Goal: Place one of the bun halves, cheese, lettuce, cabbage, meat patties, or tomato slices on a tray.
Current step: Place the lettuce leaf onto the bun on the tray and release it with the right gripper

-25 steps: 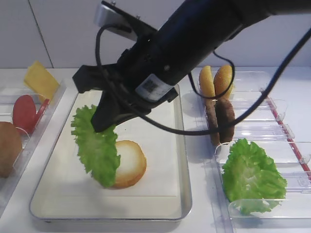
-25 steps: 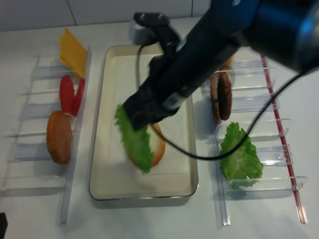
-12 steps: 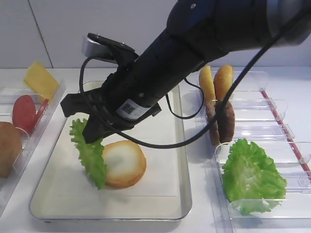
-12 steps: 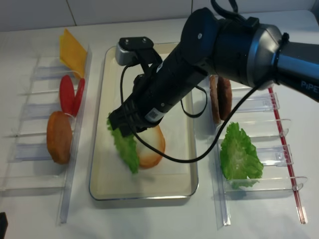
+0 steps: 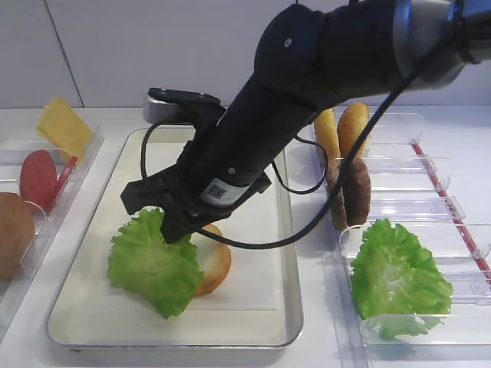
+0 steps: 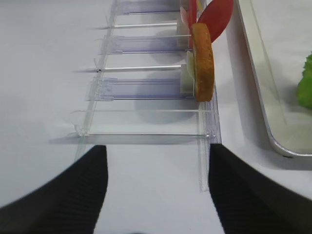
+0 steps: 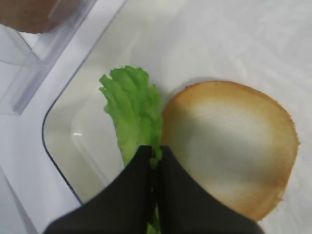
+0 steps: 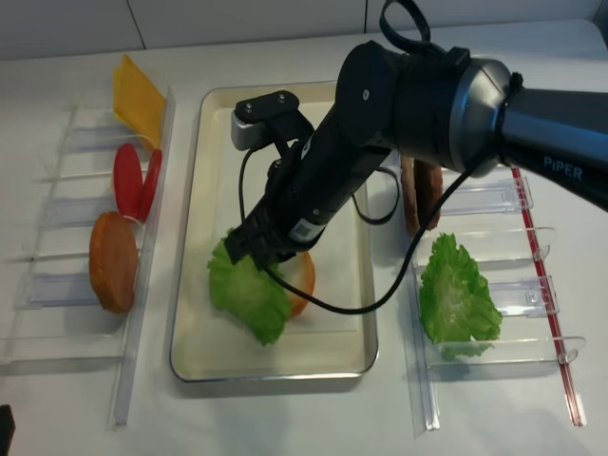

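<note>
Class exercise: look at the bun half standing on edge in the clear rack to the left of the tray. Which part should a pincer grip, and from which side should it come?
Judging by its pose, grip the bun half across its thin width, near the top edge, coming straight down from above. It stands upright in the clear rack, so its flat faces point across the rack and a pincer could close on them. The tomato slices stand close behind, so stay on the upper rim.
</note>
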Motion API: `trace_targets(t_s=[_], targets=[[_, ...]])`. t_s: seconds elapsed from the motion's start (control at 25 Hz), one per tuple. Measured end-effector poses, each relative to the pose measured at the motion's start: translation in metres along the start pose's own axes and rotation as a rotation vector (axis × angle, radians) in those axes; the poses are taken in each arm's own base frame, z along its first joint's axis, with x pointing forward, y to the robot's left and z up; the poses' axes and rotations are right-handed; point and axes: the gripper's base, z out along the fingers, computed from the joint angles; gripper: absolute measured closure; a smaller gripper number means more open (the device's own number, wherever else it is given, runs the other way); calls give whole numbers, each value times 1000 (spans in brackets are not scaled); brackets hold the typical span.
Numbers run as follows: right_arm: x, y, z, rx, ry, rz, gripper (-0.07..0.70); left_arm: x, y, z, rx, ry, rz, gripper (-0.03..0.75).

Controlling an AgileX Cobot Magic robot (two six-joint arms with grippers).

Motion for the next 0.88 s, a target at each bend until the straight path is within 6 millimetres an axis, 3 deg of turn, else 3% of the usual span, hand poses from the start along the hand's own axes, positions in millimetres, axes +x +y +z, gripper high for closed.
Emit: trace_targets(t_s=[0.88], targets=[[0, -11, -1, 119, 7, -14, 582, 0, 0, 0, 0, 0, 0, 278]])
